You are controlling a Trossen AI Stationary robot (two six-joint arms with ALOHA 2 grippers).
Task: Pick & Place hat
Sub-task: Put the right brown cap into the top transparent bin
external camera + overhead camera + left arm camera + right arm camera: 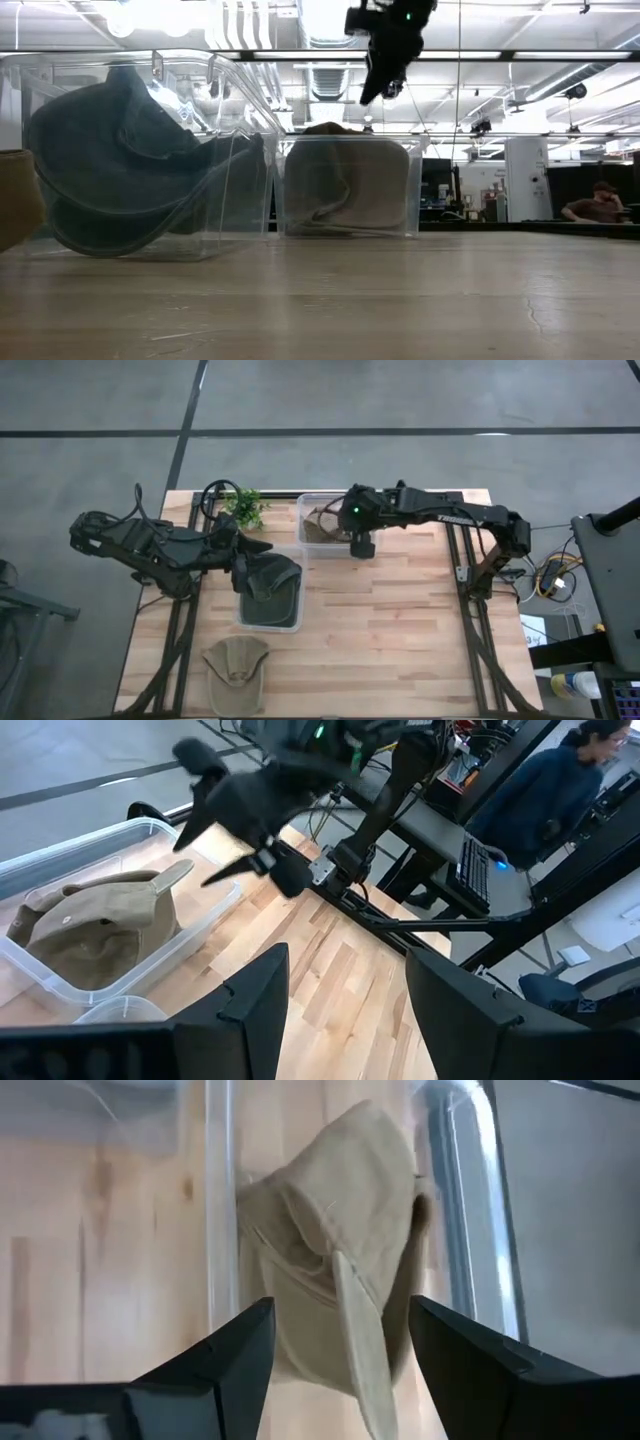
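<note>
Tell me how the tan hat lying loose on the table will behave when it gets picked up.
The tan hat will probably flop: its crown lies creased and collapsed. It looks like thin cloth, so likely light for its size. Its brim may sag from a pinch, as the dark hat slumps inside its clear bin.

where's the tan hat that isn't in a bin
In the high view the loose tan hat lies on the bare table at the near left edge, just below the clear bin holding the dark hat.

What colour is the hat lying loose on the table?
Khaki tan hat; the high view shows it best.
</note>
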